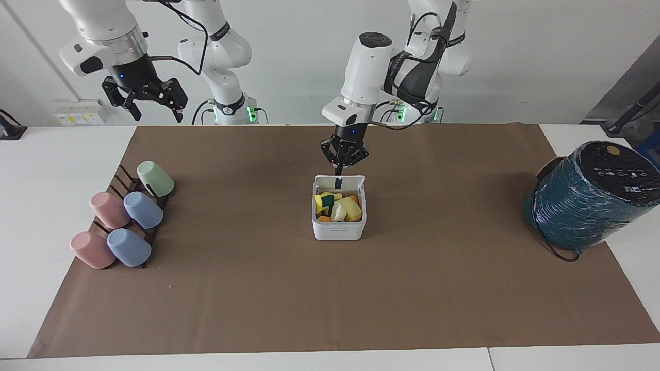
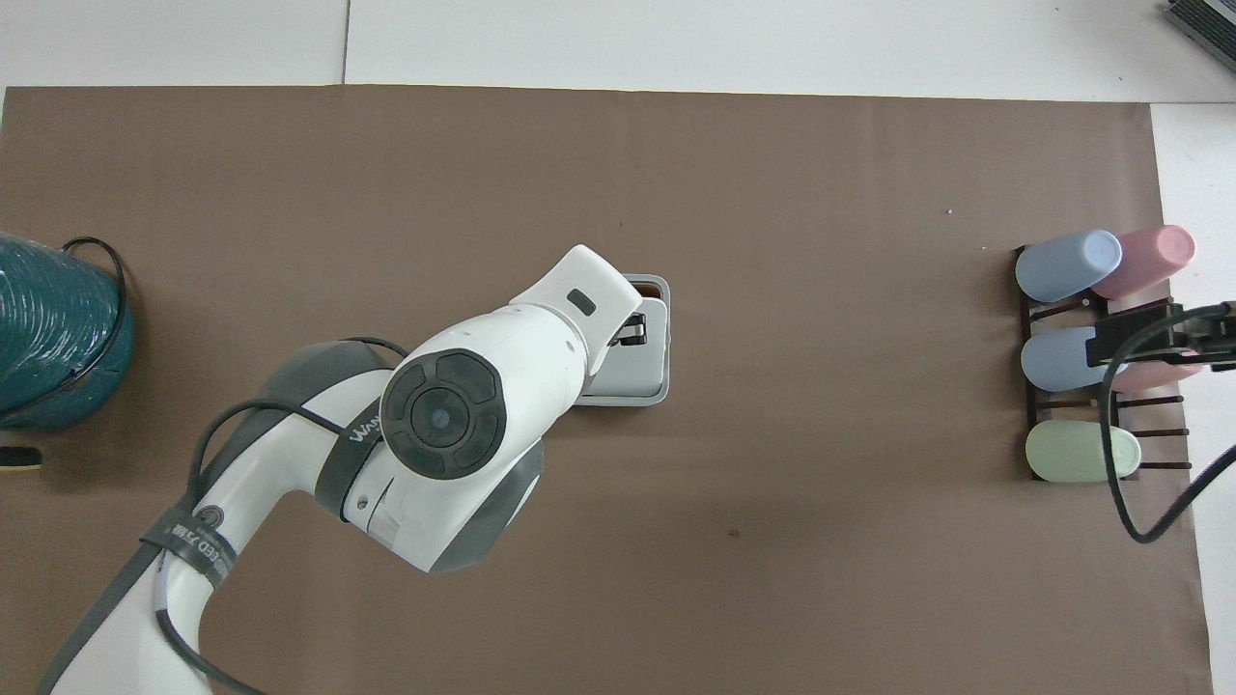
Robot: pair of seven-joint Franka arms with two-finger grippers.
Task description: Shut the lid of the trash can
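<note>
The small white trash can (image 1: 339, 231) stands in the middle of the brown mat, filled with yellow, orange and green pieces (image 1: 337, 207). Its lid (image 1: 339, 180) leans half down over the opening, with the blue strip on its inner face showing. My left gripper (image 1: 342, 163) is shut and presses on the lid's top edge from the robots' side. In the overhead view the left arm covers most of the can (image 2: 662, 290); the lid's grey outer face (image 2: 632, 375) shows beside the left gripper (image 2: 632, 333). My right gripper (image 1: 147, 103) waits open, raised over the cup rack.
A dark rack with pink, blue and green cups (image 1: 124, 219) lies at the right arm's end, also in the overhead view (image 2: 1091, 357). A large teal-wrapped cylinder (image 1: 588, 198) with a black cable sits at the left arm's end, also in the overhead view (image 2: 53, 333).
</note>
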